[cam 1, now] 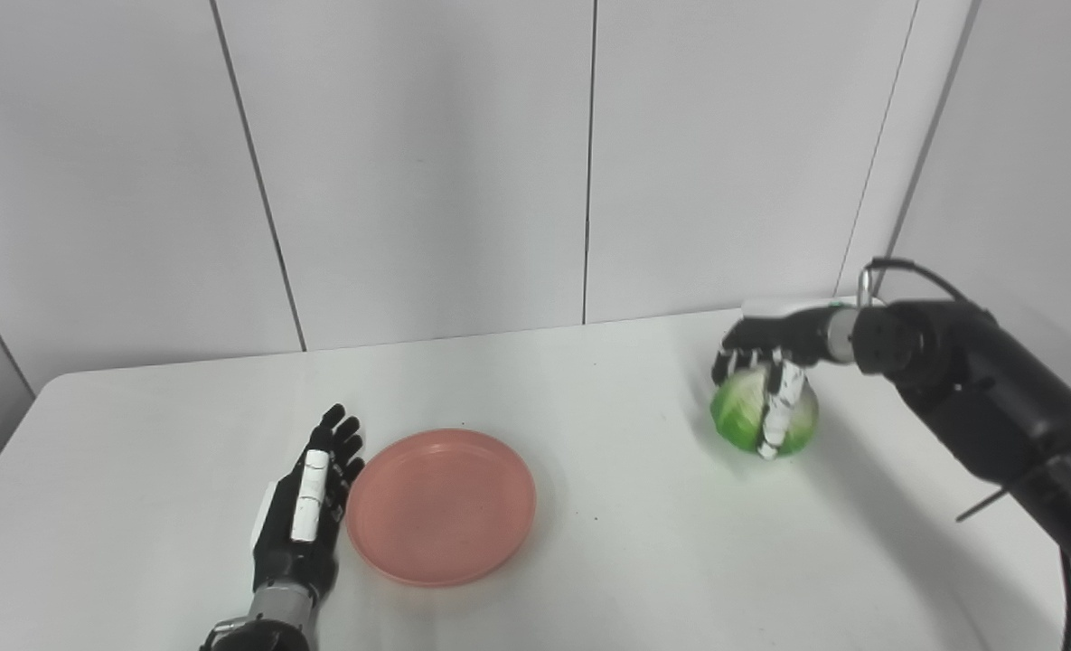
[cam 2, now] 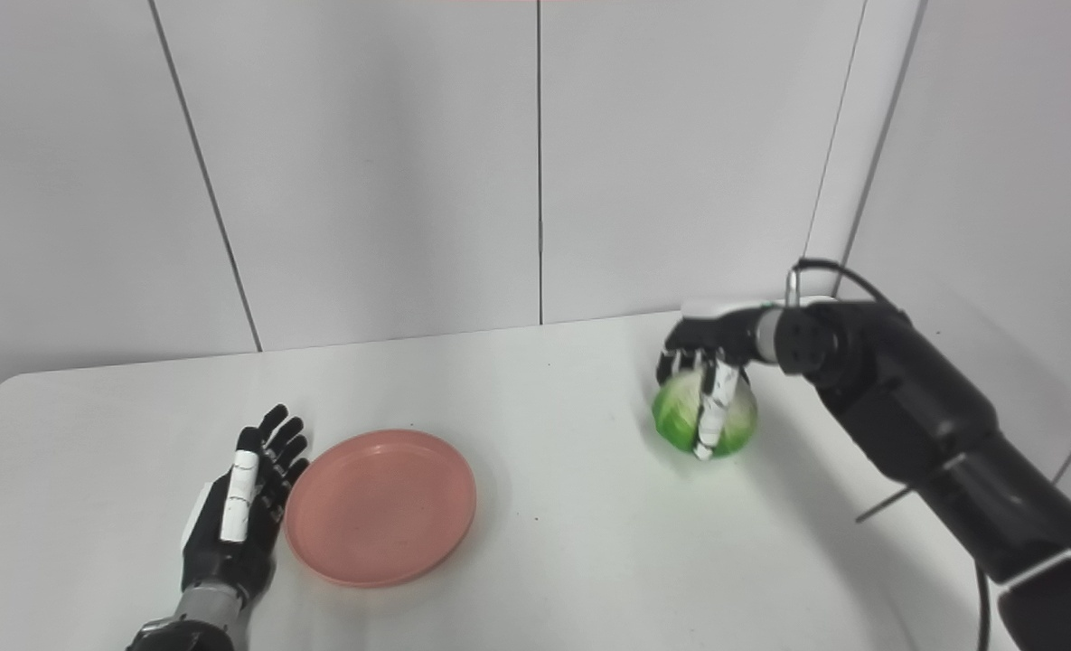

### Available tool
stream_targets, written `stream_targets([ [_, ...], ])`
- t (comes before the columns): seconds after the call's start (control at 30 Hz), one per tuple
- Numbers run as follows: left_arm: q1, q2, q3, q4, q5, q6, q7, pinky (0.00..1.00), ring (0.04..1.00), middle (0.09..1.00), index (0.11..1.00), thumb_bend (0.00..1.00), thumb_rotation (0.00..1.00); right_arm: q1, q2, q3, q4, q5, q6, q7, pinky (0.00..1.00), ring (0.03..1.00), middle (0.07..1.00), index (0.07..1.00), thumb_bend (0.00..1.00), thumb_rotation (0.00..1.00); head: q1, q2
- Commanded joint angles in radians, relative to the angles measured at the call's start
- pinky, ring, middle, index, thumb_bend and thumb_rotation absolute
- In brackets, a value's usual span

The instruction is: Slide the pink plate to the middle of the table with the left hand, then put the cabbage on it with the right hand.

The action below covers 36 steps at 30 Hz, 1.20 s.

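The pink plate (cam 1: 442, 506) is set left of the table's (cam 1: 589, 561) middle, the open left hand (cam 1: 305, 511) held on edge beside it. The cabbage (cam 1: 761, 416), far right, is clasped from above by the right hand (cam 1: 770, 362).

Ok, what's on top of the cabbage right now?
The right hand is draped over the cabbage, fingers down its front. The far side contact is hidden.
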Motion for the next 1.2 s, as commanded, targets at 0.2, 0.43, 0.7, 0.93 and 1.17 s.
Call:
stream_targets([
  [0.2, 0.007, -0.026, -0.005, 0.044, 0.000, 0.021, 0.017, 0.97, 0.960, 0.927, 0.899, 0.90, 0.81, -0.113, 0.005, -0.004, -0.058, -0.009, -0.044, 0.026, 0.30, 0.415, 0.488, 0.656, 0.57, 0.00, 0.051, -0.004],
  [0.43, 0.000, -0.064, -0.018, 0.084, 0.026, -0.017, 0.047, 0.92, 0.947, 0.916, 0.897, 0.89, 0.81, -0.128, 0.066, -0.006, -0.075, 0.000, -0.045, 0.018, 0.32, 0.439, 0.489, 0.640, 0.57, 0.00, 0.146, -0.011],
  [0.7, -0.019, -0.093, -0.029, 0.118, 0.073, -0.041, 0.096, 0.84, 0.932, 0.907, 0.887, 0.86, 0.87, -0.170, 0.194, 0.024, -0.057, -0.002, -0.101, -0.016, 0.33, 0.457, 0.489, 0.634, 0.57, 0.00, 0.249, -0.019],
  [0.93, -0.026, -0.115, -0.013, 0.140, 0.054, -0.064, 0.095, 0.99, 0.954, 0.902, 0.888, 0.88, 0.84, -0.205, 0.268, 0.050, 0.003, -0.010, -0.166, -0.047, 0.37, 0.487, 0.489, 0.645, 0.57, 0.00, 0.304, -0.027],
  [1.17, -0.022, -0.117, -0.004, 0.139, 0.041, -0.075, 0.091, 1.00, 0.965, 0.913, 0.877, 0.86, 0.83, -0.230, 0.347, 0.075, 0.037, -0.017, -0.193, -0.059, 0.38, 0.487, 0.489, 0.635, 0.57, 0.00, 0.349, -0.027],
])
